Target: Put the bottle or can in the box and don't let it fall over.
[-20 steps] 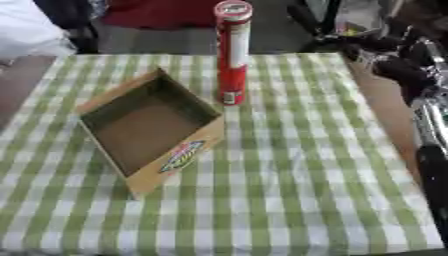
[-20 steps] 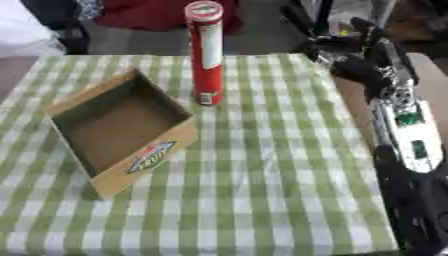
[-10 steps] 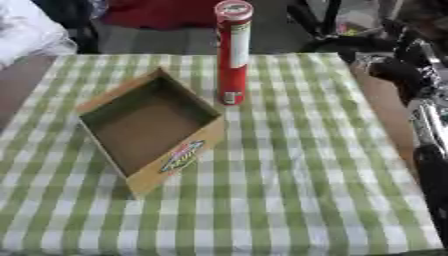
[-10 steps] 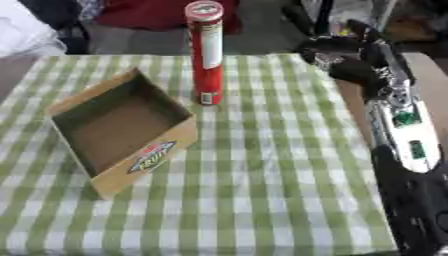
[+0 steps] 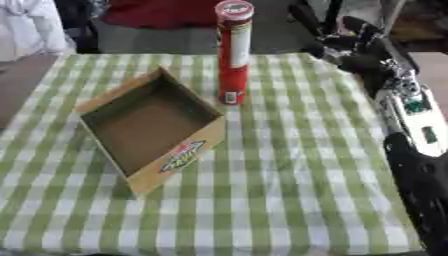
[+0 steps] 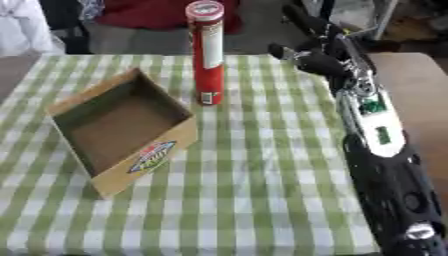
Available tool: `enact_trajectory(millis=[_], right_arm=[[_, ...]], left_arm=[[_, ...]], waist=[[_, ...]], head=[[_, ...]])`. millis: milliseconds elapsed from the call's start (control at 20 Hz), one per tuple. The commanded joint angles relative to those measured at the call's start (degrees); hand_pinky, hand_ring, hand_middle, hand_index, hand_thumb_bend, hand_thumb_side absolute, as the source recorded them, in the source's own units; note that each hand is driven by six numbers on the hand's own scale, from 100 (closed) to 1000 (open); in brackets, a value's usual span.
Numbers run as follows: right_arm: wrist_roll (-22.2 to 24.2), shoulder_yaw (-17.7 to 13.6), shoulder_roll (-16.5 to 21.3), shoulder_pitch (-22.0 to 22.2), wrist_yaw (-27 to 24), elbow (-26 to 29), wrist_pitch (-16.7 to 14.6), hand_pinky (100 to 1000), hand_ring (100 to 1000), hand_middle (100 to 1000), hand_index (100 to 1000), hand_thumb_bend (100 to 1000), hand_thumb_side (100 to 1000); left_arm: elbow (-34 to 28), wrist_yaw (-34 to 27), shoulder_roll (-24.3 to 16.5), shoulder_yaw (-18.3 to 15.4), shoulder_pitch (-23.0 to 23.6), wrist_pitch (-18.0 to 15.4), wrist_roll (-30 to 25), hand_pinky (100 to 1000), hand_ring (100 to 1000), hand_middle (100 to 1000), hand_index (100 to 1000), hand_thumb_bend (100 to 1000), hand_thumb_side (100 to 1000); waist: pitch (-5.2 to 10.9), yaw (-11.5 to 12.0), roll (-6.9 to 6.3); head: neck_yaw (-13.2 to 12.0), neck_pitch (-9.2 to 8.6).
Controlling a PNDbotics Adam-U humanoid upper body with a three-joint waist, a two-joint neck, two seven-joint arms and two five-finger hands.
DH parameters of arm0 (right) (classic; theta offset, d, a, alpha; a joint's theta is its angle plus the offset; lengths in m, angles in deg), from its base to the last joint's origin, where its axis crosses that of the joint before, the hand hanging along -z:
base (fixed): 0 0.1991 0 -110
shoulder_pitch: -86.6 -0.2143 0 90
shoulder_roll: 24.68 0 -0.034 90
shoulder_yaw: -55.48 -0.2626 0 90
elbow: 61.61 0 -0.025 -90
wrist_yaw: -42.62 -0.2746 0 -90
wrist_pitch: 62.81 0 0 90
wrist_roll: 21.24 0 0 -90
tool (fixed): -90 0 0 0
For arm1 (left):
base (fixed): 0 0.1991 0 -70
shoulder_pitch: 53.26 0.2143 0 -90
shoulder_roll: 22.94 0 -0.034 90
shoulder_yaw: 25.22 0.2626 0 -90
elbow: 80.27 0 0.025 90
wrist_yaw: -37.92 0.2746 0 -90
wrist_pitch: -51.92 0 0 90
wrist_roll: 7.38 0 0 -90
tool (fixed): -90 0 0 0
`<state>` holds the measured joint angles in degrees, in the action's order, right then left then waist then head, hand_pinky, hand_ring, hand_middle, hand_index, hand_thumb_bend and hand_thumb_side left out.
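So the can (image 6: 206, 52) is a tall red tube with a red cap, standing upright on the checked cloth (image 5: 289, 165) toward the far side of the table, just past the right corner of the box (image 5: 149, 131). It's near that corner but I can't tell if they actually touch; looks like a small gap in the right eye view. Nothing is holding the can.

Box is open-topped brown cardboard, sitting left of centre and turned at an angle so 1 corner points at the can. It's empty inside, just the bare brown floor showing. There's a green and red logo on the near wall, can't read it.

Right hand (image 6: 317, 54) is up at the far right, over the far edge of the cloth, well to the right of the can and apart from it. Fingers are spread out and mostly straight, pointing away and up, nothing in them. The arm (image 6: 372, 120) runs back down the right side of the view, black with a white and silver section and some green bits on it.

Left hand doesn't show in either view.

Cloth is green and white gingham, lying flat, covers most of the table.
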<state>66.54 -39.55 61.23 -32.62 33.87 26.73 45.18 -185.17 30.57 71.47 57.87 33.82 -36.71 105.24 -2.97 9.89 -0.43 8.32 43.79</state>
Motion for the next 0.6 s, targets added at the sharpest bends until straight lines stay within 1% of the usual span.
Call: enact_trajectory(millis=[50, 250, 450, 600], right_arm=[[0.83, 0.39, -0.68, -2.33, 1.42, -1.63, -0.51, 928, 1000, 1000, 926, 802, 207], [2.65, 1.00, -2.59, -4.61, 3.71, -4.56, -1.19, 935, 1000, 1000, 945, 868, 261], [3.93, 0.96, -4.10, -6.25, 5.62, -7.02, -2.18, 937, 1000, 1000, 950, 896, 284], [4.02, 0.55, -5.33, -7.61, 6.36, -8.84, -3.18, 939, 1000, 1000, 955, 922, 307]], left_arm=[[-0.92, -0.01, -1.34, 0.04, -0.63, -0.07, -0.23, 825, 959, 761, 783, 625, 628], [-0.90, -0.09, -1.26, 0.09, -0.68, -0.03, -0.29, 825, 959, 760, 783, 624, 629], [-0.91, -0.20, -1.14, 0.15, -0.78, -0.02, -0.36, 825, 960, 760, 783, 623, 630], [-0.91, -0.33, -0.93, 0.22, -0.93, 0.01, -0.44, 825, 960, 760, 783, 621, 631]], waist=[[0.06, 0.14, -0.11], [-0.41, 0.41, -0.19], [-0.98, 0.60, -0.31], [-1.64, 0.78, -0.51]], head=[[0.30, 0.32], [0.49, 0.19], [0.62, -0.08], [0.58, -0.48]])
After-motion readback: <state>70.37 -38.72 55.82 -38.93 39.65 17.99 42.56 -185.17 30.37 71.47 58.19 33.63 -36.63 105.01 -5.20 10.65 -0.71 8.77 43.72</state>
